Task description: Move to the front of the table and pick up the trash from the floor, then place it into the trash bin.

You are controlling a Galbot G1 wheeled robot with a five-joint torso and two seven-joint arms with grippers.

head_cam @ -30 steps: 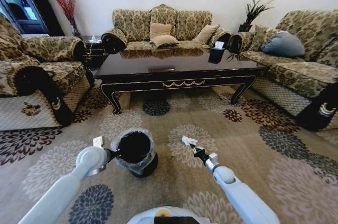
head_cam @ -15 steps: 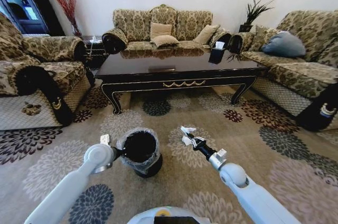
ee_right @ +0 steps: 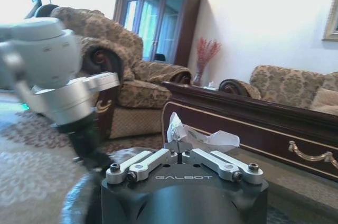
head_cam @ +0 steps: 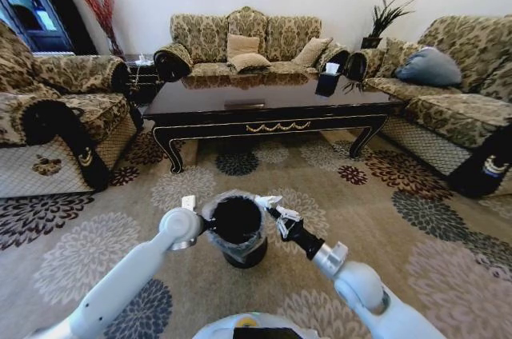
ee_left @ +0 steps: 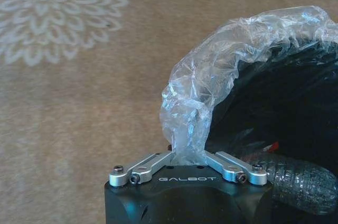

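The black trash bin (head_cam: 238,231) with its clear liner (ee_left: 227,71) is in front of the table (head_cam: 264,111), over the carpet. My left gripper (head_cam: 206,223) is shut on the liner-covered rim (ee_left: 186,147). Inside the bin lies a clear plastic bottle (ee_left: 298,182) with a red cap. My right gripper (head_cam: 275,211) is at the bin's right rim, shut on a crumpled white paper scrap (head_cam: 268,201). In the right wrist view the scrap (ee_right: 203,138) sticks out between the closed fingers (ee_right: 180,152), with the left arm (ee_right: 58,71) close by.
Patterned sofas (head_cam: 240,43) and armchairs (head_cam: 56,107) ring the table on three sides. Flowered carpet (head_cam: 416,219) lies open to my right and left. A dark cabinet (ee_right: 153,20) stands in the far corner.
The left arm has brought the bin to the right, toward the middle. The right gripper with the paper scrap has moved left, from clear of the bin to its rim.
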